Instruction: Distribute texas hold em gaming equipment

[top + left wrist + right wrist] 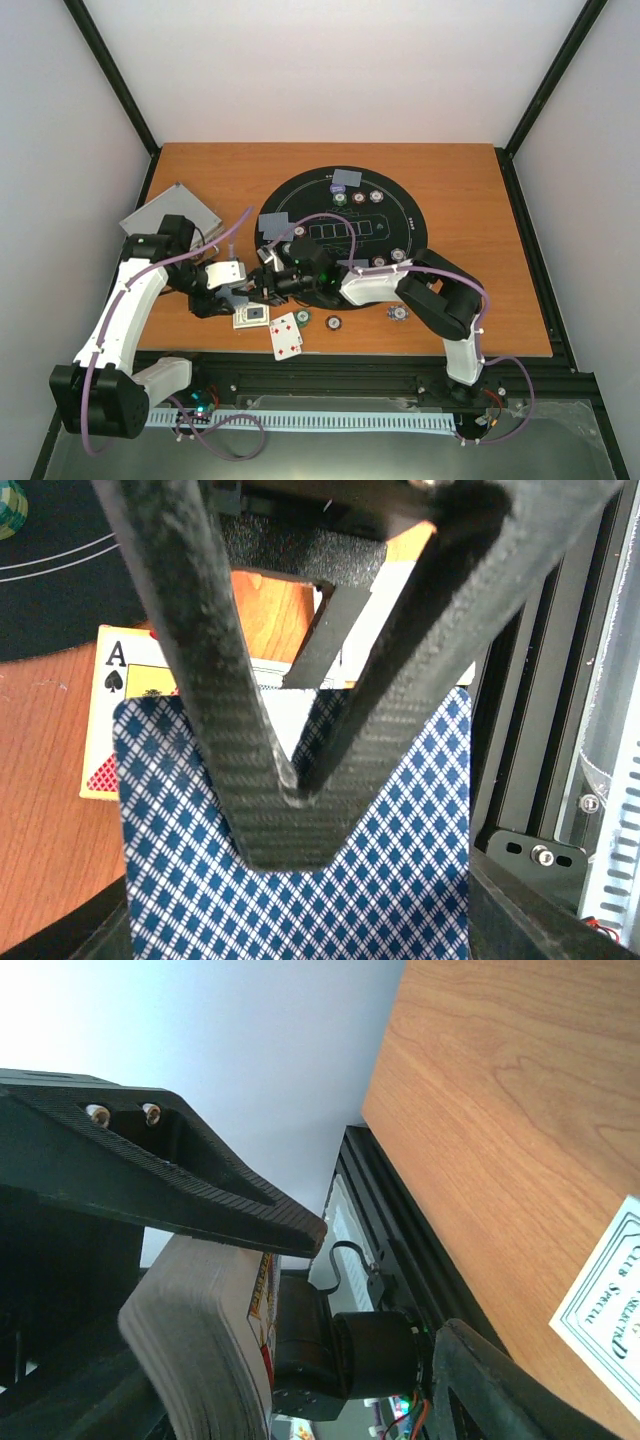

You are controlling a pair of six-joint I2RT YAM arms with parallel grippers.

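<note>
My left gripper (pixel 295 790) clamped the deck (pixel 400 880); it looked light, slick, apt to fan, so I'd pinch a free edge.

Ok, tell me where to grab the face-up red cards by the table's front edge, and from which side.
Grip the face-up red cards at their near corner, coming in low from the front edge of the table. They lie flat and fanned, so a claw coming from above gets no raised side. That corner seems to reach just past the wood, where one finger could probably slip under.
</note>
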